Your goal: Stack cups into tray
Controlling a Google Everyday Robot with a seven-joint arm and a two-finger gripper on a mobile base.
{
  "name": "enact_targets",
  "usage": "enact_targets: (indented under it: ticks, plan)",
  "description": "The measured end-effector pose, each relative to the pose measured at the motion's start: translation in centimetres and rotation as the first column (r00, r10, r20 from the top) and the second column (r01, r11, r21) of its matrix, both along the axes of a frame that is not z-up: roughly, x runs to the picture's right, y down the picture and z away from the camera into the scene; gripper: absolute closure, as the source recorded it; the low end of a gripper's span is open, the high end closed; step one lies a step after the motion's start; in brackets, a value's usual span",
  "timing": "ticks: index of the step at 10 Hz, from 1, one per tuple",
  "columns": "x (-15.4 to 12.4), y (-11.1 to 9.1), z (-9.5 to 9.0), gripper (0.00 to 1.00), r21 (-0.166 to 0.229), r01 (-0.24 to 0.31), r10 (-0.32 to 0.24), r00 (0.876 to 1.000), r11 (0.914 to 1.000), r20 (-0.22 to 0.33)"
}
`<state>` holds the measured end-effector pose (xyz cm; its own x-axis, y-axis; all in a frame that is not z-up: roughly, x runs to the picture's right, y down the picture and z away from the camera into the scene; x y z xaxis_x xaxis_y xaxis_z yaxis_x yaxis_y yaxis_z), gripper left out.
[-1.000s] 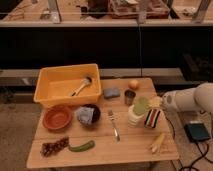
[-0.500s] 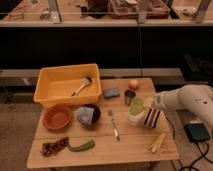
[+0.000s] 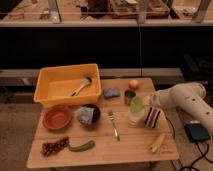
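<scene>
Watching the gripper [image 3: 149,103] near the table's right edge, its claw mostly closed, I see the pale green cup [image 3: 136,105] just left of it, apparently nested in the cream-white cup [image 3: 134,118]. The yellow tray [image 3: 55,99] sits well left, at the back-left corner.

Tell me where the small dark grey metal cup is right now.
In the camera view, the metal cup stands on the right half of the table, between the blue-grey sponge and the hand, just behind the pale green cup.
</scene>
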<state>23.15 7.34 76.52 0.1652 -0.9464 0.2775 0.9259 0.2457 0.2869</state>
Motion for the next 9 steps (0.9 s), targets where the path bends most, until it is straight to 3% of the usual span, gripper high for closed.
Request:
enact_targets:
  ticks: [3,5,9]
  plan:
    - [1.0,0.2,0.6,0.81,-0.018,-0.013,0.013,1.000,0.9997,-0.010]
    - [1.3,0.1,0.3,0.72,-0.029,-0.027,0.027,0.999,0.9992,0.019]
    - [1.9,-0.4,-0.8,0.29,-0.019,-0.034,0.035,0.997,0.9992,0.069]
